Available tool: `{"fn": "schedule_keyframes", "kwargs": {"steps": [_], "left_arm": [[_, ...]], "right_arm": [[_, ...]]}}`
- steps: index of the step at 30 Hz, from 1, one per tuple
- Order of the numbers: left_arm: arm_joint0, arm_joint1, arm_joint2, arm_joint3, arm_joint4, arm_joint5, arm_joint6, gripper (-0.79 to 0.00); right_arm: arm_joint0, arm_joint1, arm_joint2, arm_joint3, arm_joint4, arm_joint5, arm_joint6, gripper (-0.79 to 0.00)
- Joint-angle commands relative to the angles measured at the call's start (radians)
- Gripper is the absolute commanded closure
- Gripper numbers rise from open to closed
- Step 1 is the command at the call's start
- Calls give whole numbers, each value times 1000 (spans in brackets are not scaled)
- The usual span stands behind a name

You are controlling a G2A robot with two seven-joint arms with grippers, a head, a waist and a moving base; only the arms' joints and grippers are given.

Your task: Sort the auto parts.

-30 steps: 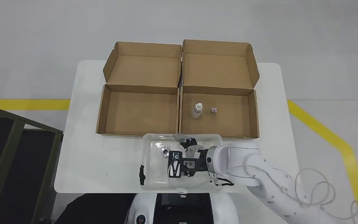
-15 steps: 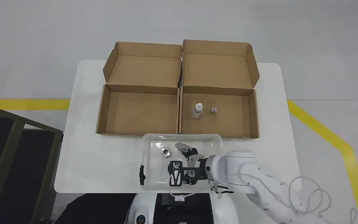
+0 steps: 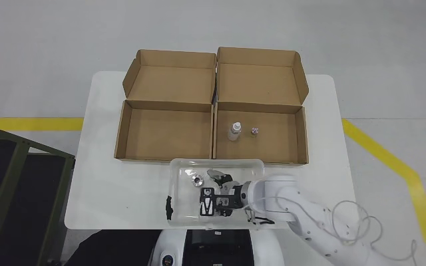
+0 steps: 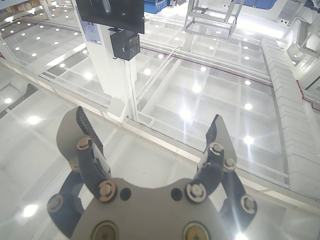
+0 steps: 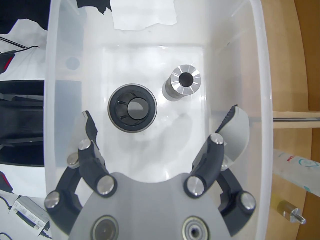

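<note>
A clear plastic bin (image 5: 260,51) holds a black ring-shaped part (image 5: 132,107) and a silver slotted sleeve (image 5: 183,82) standing on end. My right gripper (image 5: 160,114) hangs open above the bin, well above both parts, with nothing between its fingers. From above, that gripper (image 3: 210,193) is over the bin (image 3: 178,166) at the table's front edge, and the silver sleeve (image 3: 198,179) lies beside it. My left gripper (image 4: 147,116) is open and empty, pointing up at the ceiling.
Two open cardboard boxes stand behind the bin. The left box (image 3: 166,133) holds nothing. The right box (image 3: 293,136) holds a white bottle-shaped part (image 3: 234,130) and a small part (image 3: 253,131). Black tape (image 3: 168,206) marks the bin's left end.
My right arm has come down lower over the bin. The parts have not moved.
</note>
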Motion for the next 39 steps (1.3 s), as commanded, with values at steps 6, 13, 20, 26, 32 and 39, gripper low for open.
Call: {"fn": "schedule_keyframes", "kwargs": {"steps": [6,13,20,26,32,39], "left_arm": [[0,0,0,0,0,0,0,-785],[0,0,0,0,0,0,0,-785],[0,0,0,0,0,0,0,-785],[0,0,0,0,0,0,0,-785],[0,0,0,0,0,0,0,-785],[0,0,0,0,0,0,0,-785]], "right_arm": [[29,-16,-35,56,21,-1,3,-646],[52,-29,-67,90,46,-13,33,-379],[60,-35,-73,93,61,-17,40,-243],[57,-33,-66,82,66,-28,44,0],[45,-24,-30,75,78,-26,35,0],[11,-4,49,73,103,-31,-14,0]]}}
